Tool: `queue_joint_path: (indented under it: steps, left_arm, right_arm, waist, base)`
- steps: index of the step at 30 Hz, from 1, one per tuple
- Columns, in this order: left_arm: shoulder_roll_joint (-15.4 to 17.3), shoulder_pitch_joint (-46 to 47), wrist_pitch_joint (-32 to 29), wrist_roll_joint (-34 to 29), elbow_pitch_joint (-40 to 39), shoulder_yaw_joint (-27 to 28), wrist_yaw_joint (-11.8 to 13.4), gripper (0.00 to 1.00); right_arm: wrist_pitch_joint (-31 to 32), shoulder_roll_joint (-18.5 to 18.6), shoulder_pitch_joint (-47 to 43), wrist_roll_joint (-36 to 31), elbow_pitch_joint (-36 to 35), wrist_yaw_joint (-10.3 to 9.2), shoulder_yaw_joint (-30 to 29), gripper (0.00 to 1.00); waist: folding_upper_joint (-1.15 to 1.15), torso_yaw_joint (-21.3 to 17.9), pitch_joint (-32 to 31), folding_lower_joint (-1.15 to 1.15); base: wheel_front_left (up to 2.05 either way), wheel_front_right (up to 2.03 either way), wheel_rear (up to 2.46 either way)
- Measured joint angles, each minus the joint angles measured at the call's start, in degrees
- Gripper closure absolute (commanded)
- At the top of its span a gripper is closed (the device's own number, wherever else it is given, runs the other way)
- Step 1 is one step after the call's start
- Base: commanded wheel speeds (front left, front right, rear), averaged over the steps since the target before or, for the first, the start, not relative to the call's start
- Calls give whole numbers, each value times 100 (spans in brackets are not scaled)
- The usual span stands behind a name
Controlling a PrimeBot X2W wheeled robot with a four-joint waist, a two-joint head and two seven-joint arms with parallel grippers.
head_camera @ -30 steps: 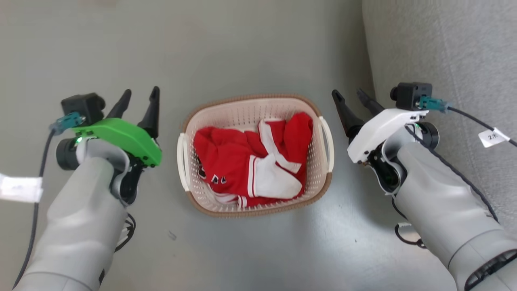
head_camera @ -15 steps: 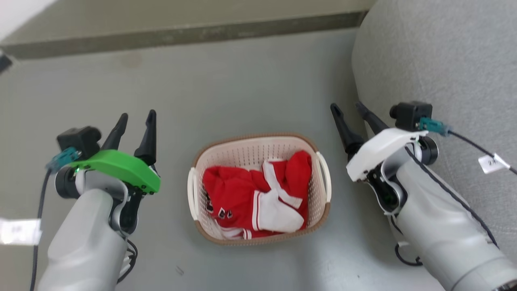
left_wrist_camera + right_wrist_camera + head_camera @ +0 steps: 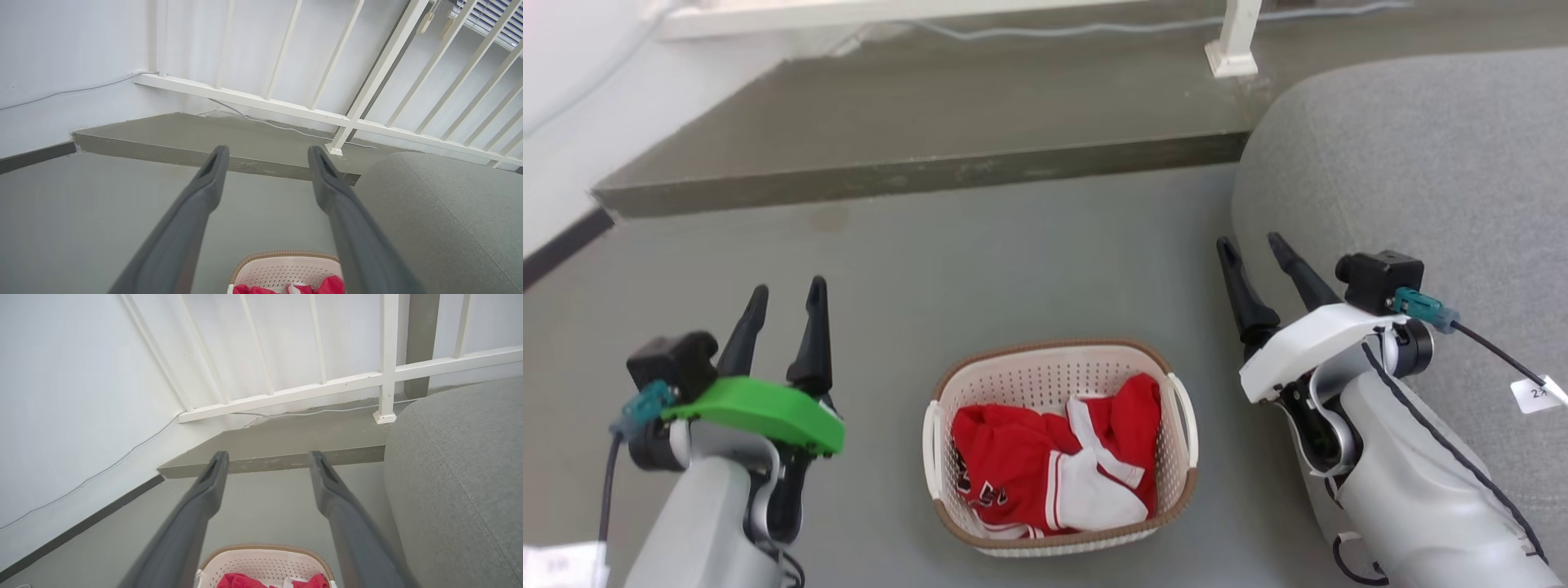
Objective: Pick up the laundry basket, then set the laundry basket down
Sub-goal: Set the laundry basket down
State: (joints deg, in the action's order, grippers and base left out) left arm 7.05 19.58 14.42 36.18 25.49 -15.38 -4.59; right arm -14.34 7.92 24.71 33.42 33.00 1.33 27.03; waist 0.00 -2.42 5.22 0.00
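Note:
The laundry basket [image 3: 1033, 378] is a cream perforated tub with brown rim bands and white side handles. It stands on the grey floor low in the head view, with red and white clothing inside. Its far rim also peeks in at the bottom of the left wrist view [image 3: 286, 267] and the right wrist view [image 3: 261, 559]. My left gripper [image 3: 786, 298] is open, well left of the basket and raised above the floor. On the basket's right, my right gripper [image 3: 1251, 250] is open too, beside the grey sofa. Neither touches the basket.
A grey upholstered sofa [image 3: 1405, 163] fills the right side, close to my right arm. A raised concrete step [image 3: 915, 171] crosses ahead, with a white railing [image 3: 367, 98] and a wall behind it. A thin cable [image 3: 1045, 28] runs along the railing's base.
The head camera has tilted up, so the basket now sits lower in view and the step and railing have appeared. Both grippers stay open at the basket's sides.

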Motion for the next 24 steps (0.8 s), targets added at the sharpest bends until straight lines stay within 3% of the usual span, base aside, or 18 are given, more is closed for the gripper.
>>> queue_joint_path:
  steps: [15, 24]
  left_arm:
    - [-130, -854, 0, -624, -802, 324, 66, 0]
    - [-222, -1116, 0, -834, -1057, 422, 64, 0]
  right_arm:
    - [0, 40, -716, -700, -971, -432, -493, 0]
    - [0, -8, -1025, -891, -1232, -445, -606, 0]
  waist:
    - [0, 72, -230, 0]
    - [0, 70, -229, 0]
  base:
    - [0, 0, 0]
    - [0, 0, 0]
